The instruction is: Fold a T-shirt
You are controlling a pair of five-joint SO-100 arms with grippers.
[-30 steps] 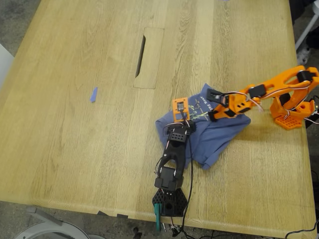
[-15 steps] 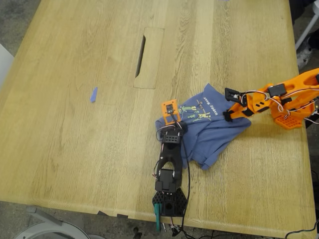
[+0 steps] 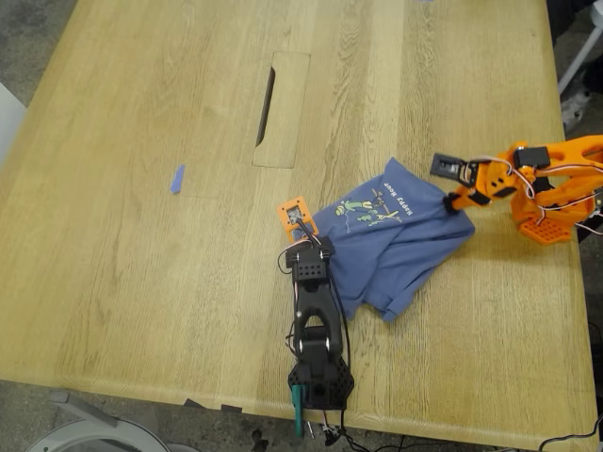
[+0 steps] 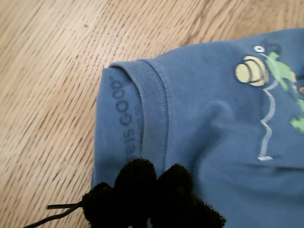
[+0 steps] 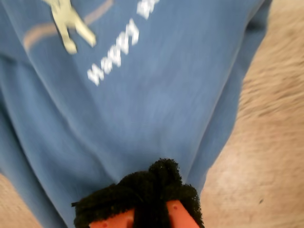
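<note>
The pale oak-plank worktop (image 3: 170, 273) carries one large thing: the slate-blue short-sleeved cotton T-shirt (image 3: 396, 245) with a cartoon print and white lettering, lying rumpled near the worktop's edge on the exterior view's right, about midway along it, and stretched between the two arms.

My first gripper (image 4: 152, 199), on the black arm based at the worktop's near edge, has its dark padded jaws closed on the shirt beside the ribbed neckband (image 4: 154, 109), where the inside lettering shows. My second gripper (image 5: 152, 194), on the orange arm at the edge on the exterior view's right, has its padded jaws pinched together on a fold of blue cloth below the lettering.

Judging from this, the step in hand is spreading the shirt flat ahead of any fold. To do it well, both pinches should hold while the arms draw apart evenly, low over the wood, so the cloth tightens without lifting. The bunched fold (image 3: 382, 306) nearest the worktop's near edge needs pulling out, or it will be trapped in the fold. The pull should stop once the print lies smooth.

A small blue tape scrap (image 3: 176, 179) sits well apart, toward the edge on the exterior view's left.
</note>
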